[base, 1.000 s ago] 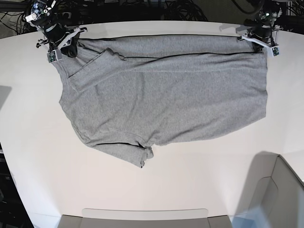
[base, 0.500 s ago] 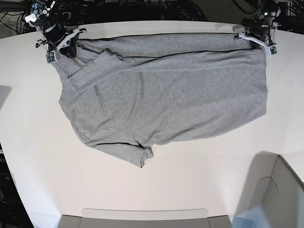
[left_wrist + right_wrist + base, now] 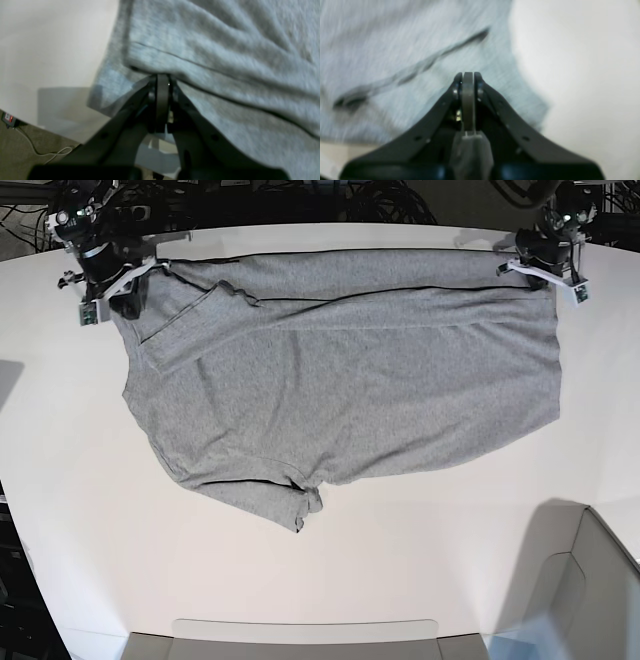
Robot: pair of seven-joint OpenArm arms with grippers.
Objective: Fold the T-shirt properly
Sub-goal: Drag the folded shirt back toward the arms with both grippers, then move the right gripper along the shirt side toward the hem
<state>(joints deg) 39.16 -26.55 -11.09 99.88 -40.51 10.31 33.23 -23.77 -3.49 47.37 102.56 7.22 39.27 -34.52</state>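
The heather-grey T-shirt [image 3: 340, 380] lies spread across the white table [image 3: 420, 540], plain face up, with a folded band along its far edge. One sleeve points toward the front at the lower left. My right gripper [image 3: 118, 290] is at the far left corner, shut and empty above the T-shirt [image 3: 382, 50] there; in the right wrist view its tips [image 3: 468, 75] are pressed together over the cloth. At the far right corner my left gripper [image 3: 541, 276] is shut and empty above the T-shirt [image 3: 225, 50].
A grey bin [image 3: 600, 580] stands at the front right corner, and a flat grey tray [image 3: 300, 635] lies along the front edge. Dark cables [image 3: 300, 200] run behind the table's far edge, close to both grippers.
Both grippers have moved slightly, with nothing in them. The right gripper has also shifted outward to the left, leaving the far band much as it was.
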